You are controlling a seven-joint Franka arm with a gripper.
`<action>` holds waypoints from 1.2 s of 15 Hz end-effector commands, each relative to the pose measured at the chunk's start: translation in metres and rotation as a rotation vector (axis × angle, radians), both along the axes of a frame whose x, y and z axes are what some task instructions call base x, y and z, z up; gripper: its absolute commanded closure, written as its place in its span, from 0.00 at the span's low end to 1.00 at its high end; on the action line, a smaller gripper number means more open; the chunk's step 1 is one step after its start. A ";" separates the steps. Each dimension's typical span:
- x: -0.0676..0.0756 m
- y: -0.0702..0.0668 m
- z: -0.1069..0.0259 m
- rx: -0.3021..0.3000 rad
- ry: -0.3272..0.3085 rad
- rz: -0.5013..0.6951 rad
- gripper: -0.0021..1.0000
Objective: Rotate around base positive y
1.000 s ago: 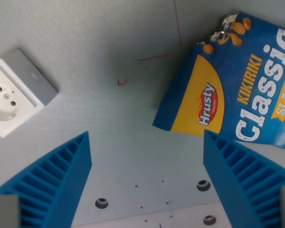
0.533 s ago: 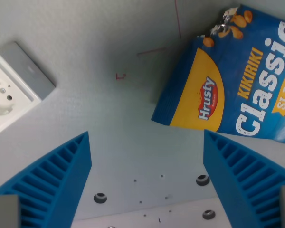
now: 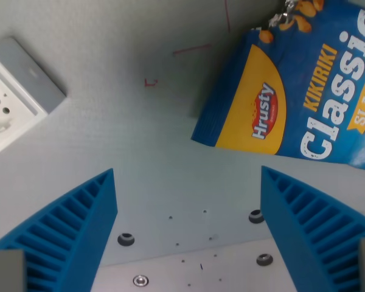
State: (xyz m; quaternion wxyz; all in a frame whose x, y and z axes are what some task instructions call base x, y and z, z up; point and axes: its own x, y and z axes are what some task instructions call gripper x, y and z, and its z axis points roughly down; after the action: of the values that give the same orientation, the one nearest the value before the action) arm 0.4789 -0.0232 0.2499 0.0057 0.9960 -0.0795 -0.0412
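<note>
At two o'clock, the snack bag and socket have slid upward in frame, so the camera tilts as commanded; the gripper hangs released, empty.

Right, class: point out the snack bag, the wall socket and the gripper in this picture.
snack bag [image 3: 304, 97]: wrist view, on its blue front.
wall socket [image 3: 12, 103]: wrist view, on its white face.
gripper [image 3: 188, 237]: wrist view, midway between blue fingertips.

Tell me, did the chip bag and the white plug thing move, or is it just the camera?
Just the camera. The whole scene slid up the picture together: the snack bag, the socket and the table's screw holes. Nothing was grabbed or let go. The gripper stays open and empty, blue fingers in place.
</note>
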 end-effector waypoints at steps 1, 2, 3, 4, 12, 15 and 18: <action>0.009 0.000 0.005 -0.002 0.210 0.000 0.00; 0.009 0.000 0.005 -0.002 0.223 0.000 0.00; 0.009 0.000 0.005 -0.002 0.237 0.000 0.00; 0.009 0.000 0.005 -0.002 0.250 0.000 0.00; 0.009 0.000 0.005 -0.002 0.357 0.000 0.00; 0.009 0.000 0.005 -0.002 0.397 0.000 0.00; 0.009 0.000 0.005 -0.002 0.437 -0.001 0.00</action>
State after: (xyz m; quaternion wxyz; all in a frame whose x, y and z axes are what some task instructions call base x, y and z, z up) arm 0.4791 -0.0238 0.2497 0.0115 0.9869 -0.0792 -0.1399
